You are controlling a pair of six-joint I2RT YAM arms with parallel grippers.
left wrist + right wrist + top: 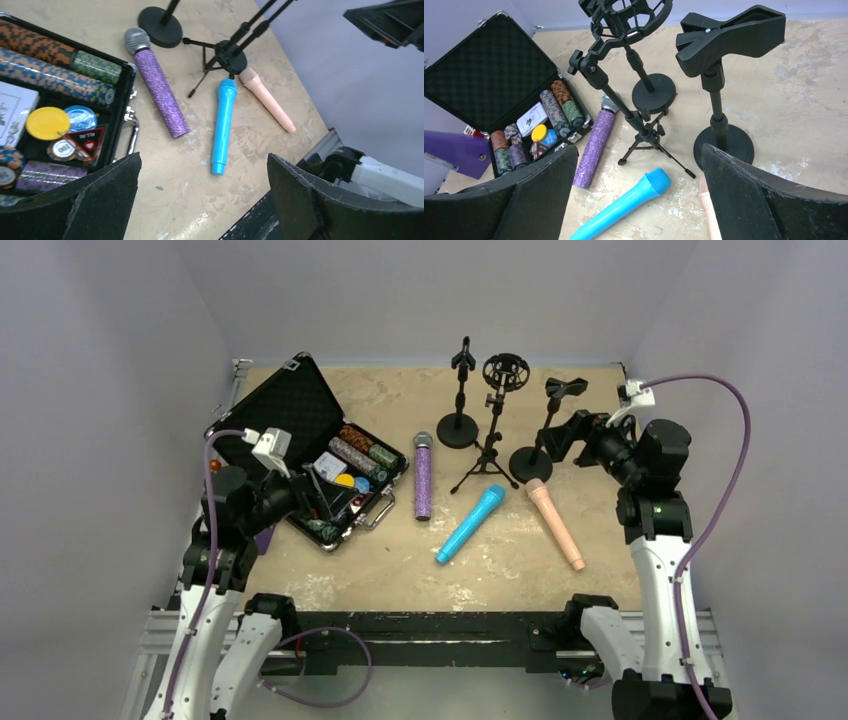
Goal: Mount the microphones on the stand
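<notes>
Three microphones lay flat and apart at the centre of the overhead view: a glittery purple microphone (423, 485) with a grey mesh head, a blue microphone (469, 525) and a peach-pink microphone (556, 524). Black stands (495, 430) stood just above them. In the open case (300, 415) at left, a triangular token's (86, 140) lettering was unreadable. Bare table (400, 580) lay below the microphones. The left gripper (205, 200) and right gripper (639, 200) gaped wide, holding nothing.
</notes>
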